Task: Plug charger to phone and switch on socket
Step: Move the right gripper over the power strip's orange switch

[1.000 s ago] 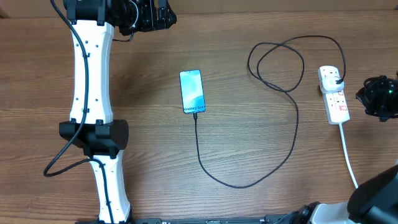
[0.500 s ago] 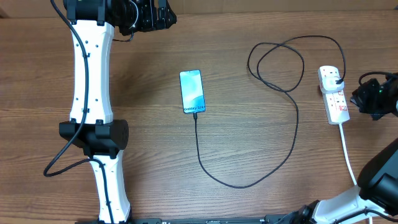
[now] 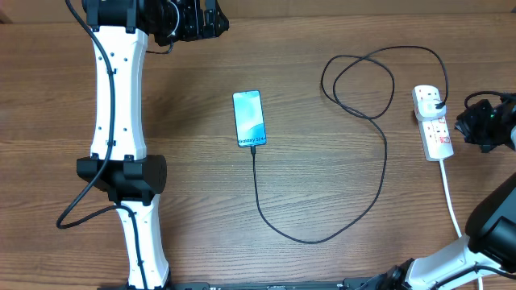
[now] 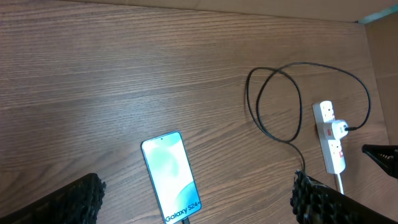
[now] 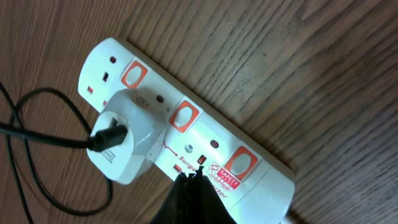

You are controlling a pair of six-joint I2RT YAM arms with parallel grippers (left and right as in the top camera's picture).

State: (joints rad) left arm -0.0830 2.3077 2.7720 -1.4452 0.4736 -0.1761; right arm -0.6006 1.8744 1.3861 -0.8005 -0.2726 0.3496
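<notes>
**At the table's (image 3: 322, 258) right edge: a closed hover**

The right gripper (image 5: 194, 179), fingers pinched together, hovers above the white elongated power strip (image 5: 249, 155) beside a small red switch (image 5: 201, 160). The thin black charger cable (image 3: 385, 161) loops from it to the slim blue-screened phone (image 3: 248, 118) mid-table. The left gripper (image 3: 192, 20) hangs spread wide.

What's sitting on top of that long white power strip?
A chunky white plug adapter with the thin black cable entering its side. The outlet underneath it is covered, so it cannot be seen.
</notes>
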